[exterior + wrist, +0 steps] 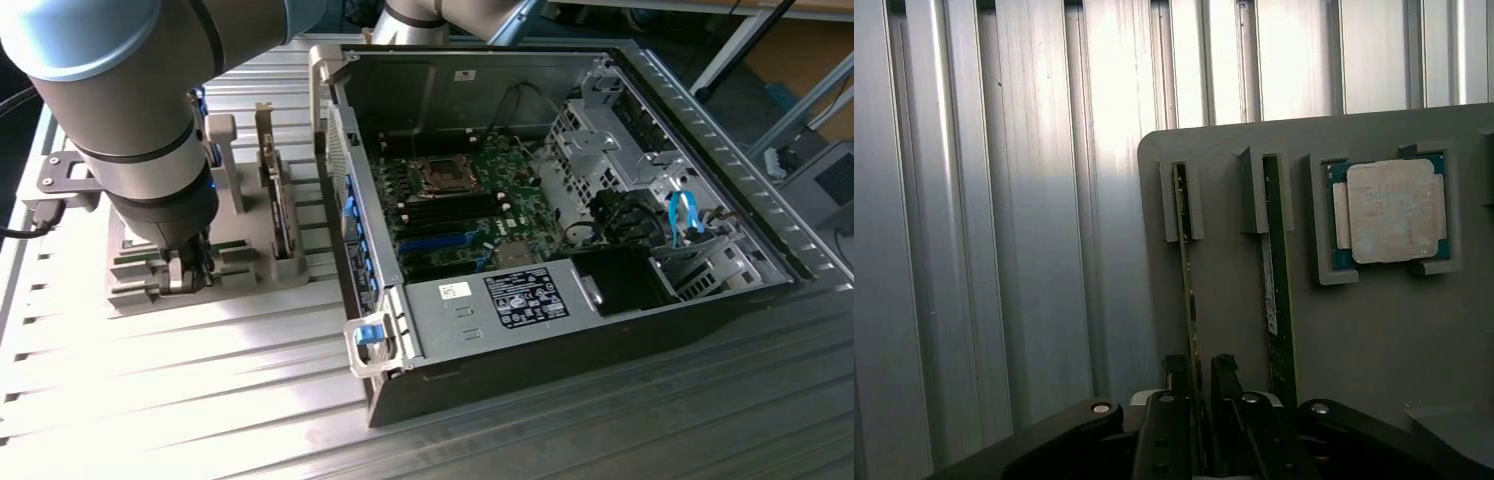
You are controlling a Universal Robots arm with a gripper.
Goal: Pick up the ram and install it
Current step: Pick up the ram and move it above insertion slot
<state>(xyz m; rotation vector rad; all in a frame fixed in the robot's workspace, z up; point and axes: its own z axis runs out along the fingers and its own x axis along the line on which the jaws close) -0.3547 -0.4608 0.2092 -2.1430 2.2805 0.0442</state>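
Two green ram sticks stand on edge in slots of a grey holder (1229, 320). My gripper (1200, 385) straddles one ram stick (1184, 250), a finger on each side, with a gap wider than the stick left between them, so it is open. The second ram stick (1274, 280), with a white label, stands in the neighbouring slot. In the exterior view the gripper (187, 275) is low over the holder (134, 290) at the exterior view's left, and one stick (278, 205) stands beside the arm.
A square silver processor chip (1392, 212) lies in a recess of the holder. The open computer case (400, 330) stands to the exterior view's right, its motherboard (467, 200) with black and blue memory slots (434, 240) exposed. Ribbed metal tabletop (200, 400) surrounds everything.
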